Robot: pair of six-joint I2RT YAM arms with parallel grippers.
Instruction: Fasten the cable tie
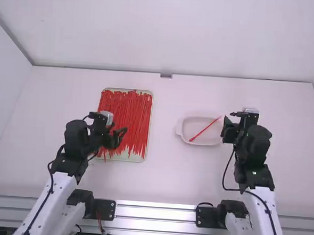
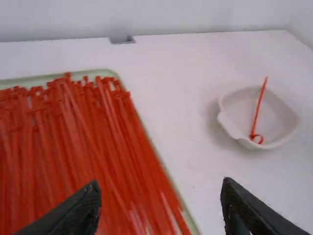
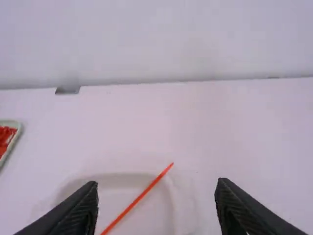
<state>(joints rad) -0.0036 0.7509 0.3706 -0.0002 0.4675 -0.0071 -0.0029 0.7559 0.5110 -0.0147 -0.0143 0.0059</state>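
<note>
A pale green tray [image 1: 148, 102] [image 2: 117, 74] holds a thick pile of loose red cable ties [image 1: 128, 118] [image 2: 63, 142]. My left gripper [image 1: 116, 136] [image 2: 159, 210] hovers open over the tray's near right part, nothing between its fingers. To the right, a white bowl [image 1: 184, 127] [image 2: 281, 112] [image 3: 161, 182] holds one fastened red cable tie [image 1: 205, 129] [image 2: 257, 110] [image 3: 139, 197], its small loop low in the bowl and its tail sticking out over the rim. My right gripper [image 1: 226, 130] [image 3: 156, 215] stands open at the bowl's right edge, empty.
A small grey bracket [image 1: 166, 74] [image 2: 121, 39] [image 3: 67, 90] sits at the table's far edge against the wall. Bare white table lies between tray and bowl and in front of both. Walls close in the far and left sides.
</note>
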